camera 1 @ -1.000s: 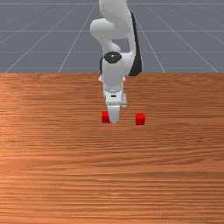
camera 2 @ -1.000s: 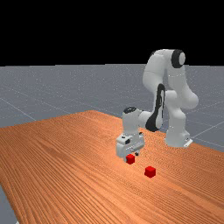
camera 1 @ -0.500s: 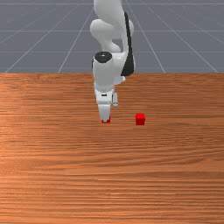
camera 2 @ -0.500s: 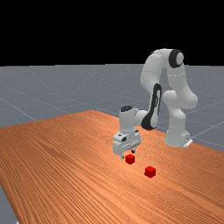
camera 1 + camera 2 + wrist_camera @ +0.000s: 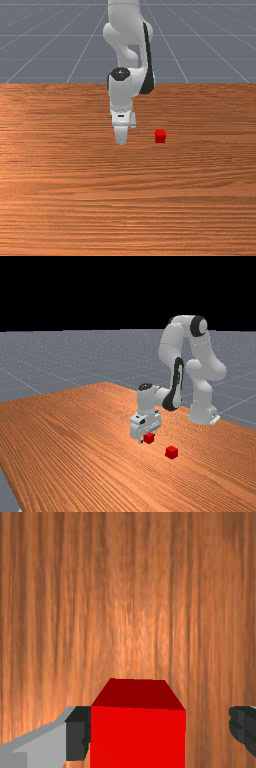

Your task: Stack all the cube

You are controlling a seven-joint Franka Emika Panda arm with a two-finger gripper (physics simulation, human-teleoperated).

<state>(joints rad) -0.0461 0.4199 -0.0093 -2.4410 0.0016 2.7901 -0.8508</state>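
In the front view my gripper (image 5: 121, 134) is low over the table, its hand covering one red cube. The far view has my gripper (image 5: 147, 436) down at that red cube (image 5: 149, 438), with a fingertip beside it. Seen from the wrist, my gripper (image 5: 160, 731) stands open around the cube (image 5: 137, 737); the cube lies close to one finger (image 5: 77, 733), and wood shows between it and the other finger (image 5: 243, 728). The second red cube (image 5: 160, 136) rests on the table, toward the front view's right; it is also the nearer cube (image 5: 171, 452) in the far view.
The wooden table (image 5: 150, 200) spreads around both cubes. The arm reaches in over it from the back in the front view. A stretch of bare wood separates the second cube from my hand.
My hand has shifted toward the front view's left, over the first cube, and then come down around it. Both cubes have stayed in place.
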